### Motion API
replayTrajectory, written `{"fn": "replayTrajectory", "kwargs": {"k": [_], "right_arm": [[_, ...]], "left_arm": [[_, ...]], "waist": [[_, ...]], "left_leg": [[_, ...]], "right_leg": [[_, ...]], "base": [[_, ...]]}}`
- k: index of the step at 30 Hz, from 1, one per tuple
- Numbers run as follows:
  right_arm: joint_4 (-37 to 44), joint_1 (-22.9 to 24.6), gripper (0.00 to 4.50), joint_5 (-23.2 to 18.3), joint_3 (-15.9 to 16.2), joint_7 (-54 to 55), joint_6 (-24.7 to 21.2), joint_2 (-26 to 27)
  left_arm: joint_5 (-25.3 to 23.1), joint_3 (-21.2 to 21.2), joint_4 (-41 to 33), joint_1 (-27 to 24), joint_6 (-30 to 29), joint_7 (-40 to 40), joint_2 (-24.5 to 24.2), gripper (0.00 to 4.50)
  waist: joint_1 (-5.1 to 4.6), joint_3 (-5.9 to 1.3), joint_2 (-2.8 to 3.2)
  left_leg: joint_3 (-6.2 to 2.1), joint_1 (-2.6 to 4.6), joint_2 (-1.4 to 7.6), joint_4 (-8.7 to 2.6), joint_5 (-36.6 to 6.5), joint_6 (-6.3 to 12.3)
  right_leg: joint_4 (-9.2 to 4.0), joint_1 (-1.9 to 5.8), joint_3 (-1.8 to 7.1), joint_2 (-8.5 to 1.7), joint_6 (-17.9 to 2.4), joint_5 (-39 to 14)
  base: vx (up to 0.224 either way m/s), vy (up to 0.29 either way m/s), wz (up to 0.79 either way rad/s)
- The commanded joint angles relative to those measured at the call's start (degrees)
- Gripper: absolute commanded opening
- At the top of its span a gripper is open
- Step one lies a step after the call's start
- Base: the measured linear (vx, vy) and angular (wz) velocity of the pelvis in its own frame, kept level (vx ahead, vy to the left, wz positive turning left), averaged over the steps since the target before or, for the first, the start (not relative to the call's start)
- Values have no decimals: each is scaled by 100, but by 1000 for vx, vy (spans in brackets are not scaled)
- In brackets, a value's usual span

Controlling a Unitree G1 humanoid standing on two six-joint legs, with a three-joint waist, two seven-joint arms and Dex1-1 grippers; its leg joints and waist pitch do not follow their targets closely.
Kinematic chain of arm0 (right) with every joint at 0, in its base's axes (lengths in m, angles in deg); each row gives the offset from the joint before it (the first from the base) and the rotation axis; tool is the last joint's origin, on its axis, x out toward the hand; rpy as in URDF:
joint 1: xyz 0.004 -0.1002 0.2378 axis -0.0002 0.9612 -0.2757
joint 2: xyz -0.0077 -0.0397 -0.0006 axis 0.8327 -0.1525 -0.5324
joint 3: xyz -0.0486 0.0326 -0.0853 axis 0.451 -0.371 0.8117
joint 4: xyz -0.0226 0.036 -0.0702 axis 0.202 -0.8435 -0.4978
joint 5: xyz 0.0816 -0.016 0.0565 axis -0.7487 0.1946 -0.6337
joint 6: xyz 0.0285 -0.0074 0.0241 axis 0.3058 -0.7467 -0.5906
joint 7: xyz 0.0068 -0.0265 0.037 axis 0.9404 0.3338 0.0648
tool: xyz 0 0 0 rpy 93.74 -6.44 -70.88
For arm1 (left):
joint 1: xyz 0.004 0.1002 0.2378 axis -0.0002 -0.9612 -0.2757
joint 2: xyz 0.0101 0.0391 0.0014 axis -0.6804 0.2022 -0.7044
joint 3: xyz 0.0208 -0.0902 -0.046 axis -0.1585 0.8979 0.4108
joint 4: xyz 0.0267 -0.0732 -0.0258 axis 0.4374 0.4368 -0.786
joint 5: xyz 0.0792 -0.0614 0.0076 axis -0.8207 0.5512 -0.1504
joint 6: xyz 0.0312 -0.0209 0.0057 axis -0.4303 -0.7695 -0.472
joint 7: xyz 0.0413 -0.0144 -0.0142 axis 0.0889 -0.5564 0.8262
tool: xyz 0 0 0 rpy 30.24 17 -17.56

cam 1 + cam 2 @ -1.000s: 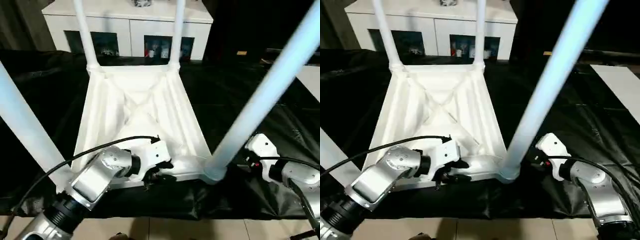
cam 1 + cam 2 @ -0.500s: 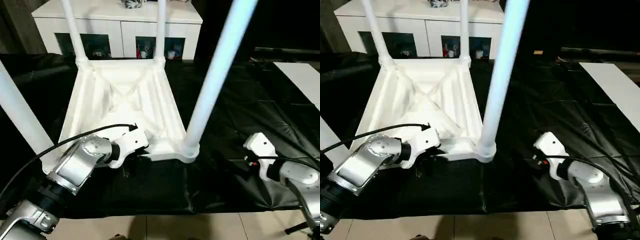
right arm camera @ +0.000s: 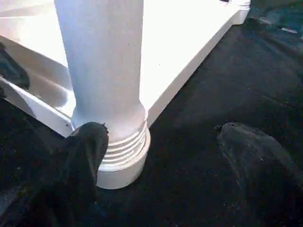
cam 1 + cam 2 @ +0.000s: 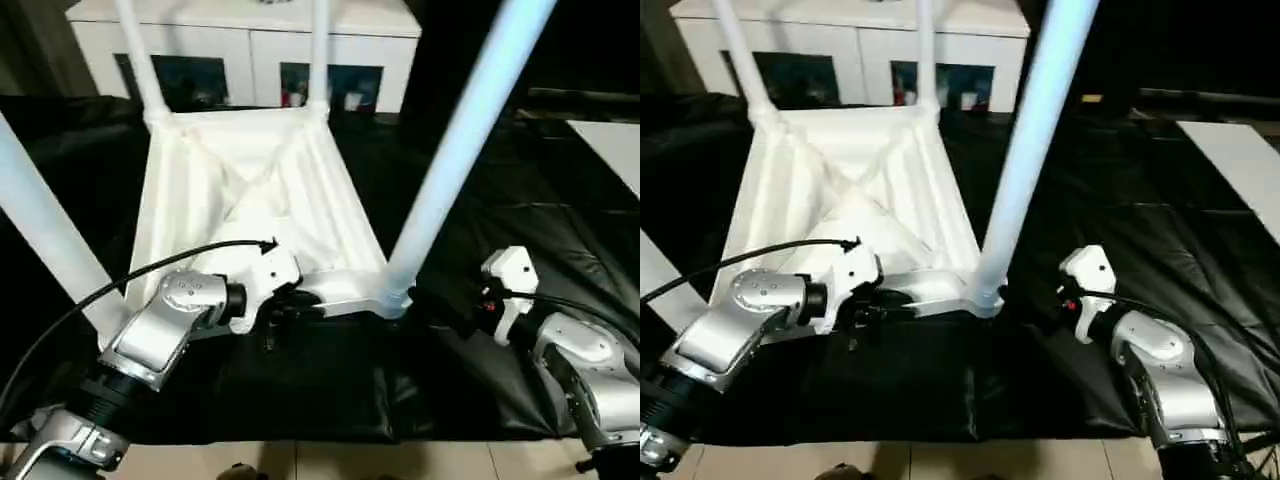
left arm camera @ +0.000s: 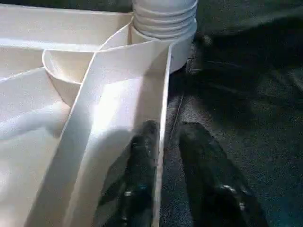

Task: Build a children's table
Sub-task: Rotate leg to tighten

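Observation:
The children's table [image 4: 250,200] lies upside down on the black sheet, ribbed underside up and all its white legs standing. My left gripper [image 5: 169,128] is at the near rim, open, one finger [image 5: 142,161] inside the rim wall and the other outside, slightly apart from it. In the left eye view that gripper [image 4: 295,300] sits left of the near right leg [image 4: 460,150]. My right gripper [image 3: 165,156] stands wide open beside that leg's ringed base [image 3: 120,156], with one finger [image 3: 80,165] close against the base and the other above the sheet.
A black sheet [image 4: 300,390] covers the work area, with floor tiles [image 4: 300,462] at its near edge. A white cabinet with glass-fronted doors [image 4: 250,60] stands behind the table. A flat white board [image 4: 612,150] lies at the far right.
The whole view has shifted. My left gripper stays at the near rim. My right gripper stands closer to the near right leg's base than half a second ago.

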Motion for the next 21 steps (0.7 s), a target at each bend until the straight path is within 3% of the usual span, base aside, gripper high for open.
{"fn": "replayTrajectory", "kwargs": {"k": [1, 5, 7, 9, 11, 13, 15, 20, 21], "right_arm": [[139, -6, 422, -74, -40, -107, -76, -105], [123, -51, 422, -61, -43, -136, -99, -161], [127, -58, 422, -59, -46, -137, -109, -169], [131, -59, 422, -42, -38, -138, -104, -184], [138, -45, 422, -32, -29, -148, -99, -199], [140, -33, 422, -24, -20, -147, -96, -209], [152, -22, 422, -23, -5, -143, -97, -216], [177, -8, 422, -1, 23, -163, -105, -230], [182, -8, 422, -2, 21, -164, -109, -236]], "left_arm": [[-196, -106, 174, 149, 191, 123, 65, 140], [-257, -161, 366, 271, 51, 191, 287, 140], [-315, -202, 473, 322, -1, 309, 410, 140], [-320, -140, 657, 407, -175, 554, 629, 176], [-321, -102, 785, 476, -225, 685, 793, 175], [-452, -145, 913, 536, -124, 834, 889, 181], [-654, -202, 1073, 592, 16, 974, 942, 215], [-781, -354, 1295, 699, -96, 894, 965, 215], [-778, -386, 1292, 706, -173, 828, 942, 215]], "waist": [[10, -374, -24], [27, -347, -28], [26, -348, -40], [34, -367, -43], [36, -378, -64], [41, -385, -71], [47, -391, -76], [42, -374, -78], [38, -367, -47]], "left_leg": [[-179, 108, 412, -387, -749, 503], [-192, 143, 427, -425, -1105, 210], [-196, 133, 419, -428, -1132, 177], [-198, 132, 421, -414, -1022, 196], [-195, 105, 407, -400, -923, 249], [-196, 95, 401, -385, -784, 338], [-196, 88, 403, -377, -708, 404], [-205, 94, 405, -390, -864, 392], [-203, 112, 409, -395, -963, 340]], "right_leg": [[-383, 280, 286, -521, -1342, -560], [-449, 265, 296, -542, -1142, -1293], [-461, 272, 299, -547, -1087, -1392], [-440, 274, 299, -549, -1102, -1214], [-424, 299, 300, -552, -1123, -1078], [-418, 301, 296, -546, -1135, -902], [-405, 309, 292, -550, -1161, -796], [-449, 301, 282, -557, -1078, -1173], [-466, 280, 285, -550, -1067, -1290]], "base": [[0, 0, 0], [0, 0, 0], [0, 0, 0], [0, 0, 0], [0, 0, 0], [0, 0, 0], [0, 0, 0], [0, 0, 0], [0, 0, 0]]}}
